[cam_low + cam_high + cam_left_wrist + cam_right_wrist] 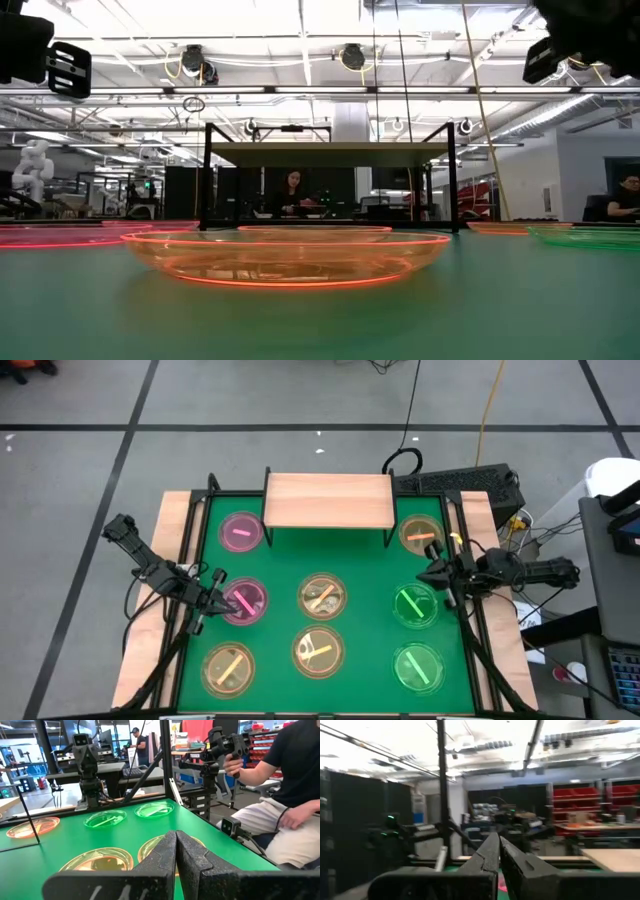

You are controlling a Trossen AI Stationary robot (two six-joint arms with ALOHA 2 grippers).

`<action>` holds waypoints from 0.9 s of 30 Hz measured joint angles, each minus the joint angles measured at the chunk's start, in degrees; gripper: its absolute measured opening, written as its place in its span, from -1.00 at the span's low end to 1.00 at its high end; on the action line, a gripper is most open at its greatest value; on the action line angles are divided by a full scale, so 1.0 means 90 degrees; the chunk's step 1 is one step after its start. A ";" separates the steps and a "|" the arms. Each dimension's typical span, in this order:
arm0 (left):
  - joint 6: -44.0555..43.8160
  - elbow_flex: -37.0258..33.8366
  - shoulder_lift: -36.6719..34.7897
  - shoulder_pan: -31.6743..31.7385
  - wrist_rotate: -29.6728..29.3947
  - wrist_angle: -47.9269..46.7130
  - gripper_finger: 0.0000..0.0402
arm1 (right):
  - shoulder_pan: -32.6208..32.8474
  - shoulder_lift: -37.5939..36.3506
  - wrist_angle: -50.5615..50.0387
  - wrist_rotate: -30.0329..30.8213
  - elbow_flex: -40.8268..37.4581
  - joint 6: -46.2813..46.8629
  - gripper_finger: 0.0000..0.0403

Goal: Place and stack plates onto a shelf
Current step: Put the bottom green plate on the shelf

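Observation:
Eight plates lie flat on the green mat. Two are pink [241,532] [250,600], two are green [415,605] [418,666], and several are amber, one in the middle [322,596]. The light-wood shelf [328,500] stands on black legs at the far edge with nothing on it, and shows in the low view as shelf [325,152] behind the nearest amber plate [290,255]. My left gripper [218,598] [176,834] is shut, raised over the left rim of the nearer pink plate. My right gripper [435,572] [498,836] is shut, raised between the far-right amber plate [421,535] and the upper green plate.
A black frame with wooden side rails [180,530] borders the mat. A keyboard [460,482] and cables lie beyond the far right corner. A seated person [285,785] holds a hand controller off the table's near side. Green mat shows bare under and in front of the shelf.

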 joint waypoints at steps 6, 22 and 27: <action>-0.0002 0.0002 0.0000 0.0002 -0.0002 -0.0002 -0.93 | 0.0000 0.0484 0.0115 0.1314 0.0000 0.0196 -1.00; 0.0000 -0.0001 0.0000 0.0002 -0.0002 -0.0002 -0.93 | 0.0216 0.3480 0.1306 0.0468 0.0821 0.0564 -1.00; 0.0000 0.0000 0.0000 0.0002 0.0001 -0.0003 -0.93 | 0.0571 0.4292 0.1085 0.0491 0.0960 0.0140 -1.00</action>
